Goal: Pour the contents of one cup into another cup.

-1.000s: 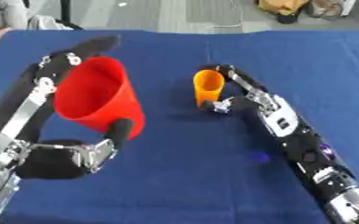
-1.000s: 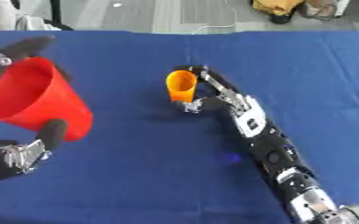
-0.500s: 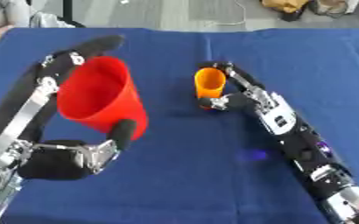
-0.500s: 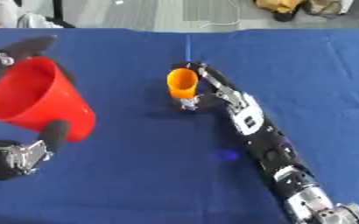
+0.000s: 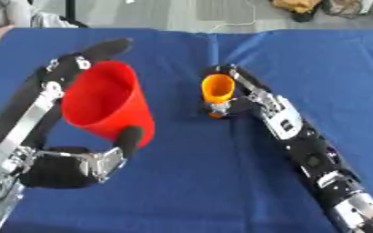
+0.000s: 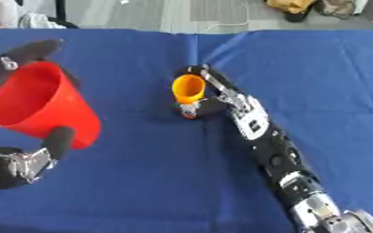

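Gripping the big red cup (image 5: 106, 107), the left hand (image 5: 70, 159) fills the near left of the scene; its thumb lies against the cup's lower wall on the near side and its long fingers (image 5: 94, 52) run up behind the rim on the far side, so the cup is pinched between them; the cup is tilted, its open mouth turned up and toward the left, and its inside shows only plain red; whether its base touches the blue table (image 5: 189, 182) I cannot tell

Well to the right of it, nearer the middle of the cloth, stands the small orange cup (image 5: 218, 90), its mouth tipped toward the camera; the right hand (image 6: 221, 98) reaches in along a long black and silver arm from the lower right corner; its fingers curl over the far side and right of the orange cup and its thumb comes in low at the base, closing round the cup; what lies inside the orange cup cannot be made out; the two cups are apart, with bare blue cloth between them; the orange cup's foot appears to sit on the cloth
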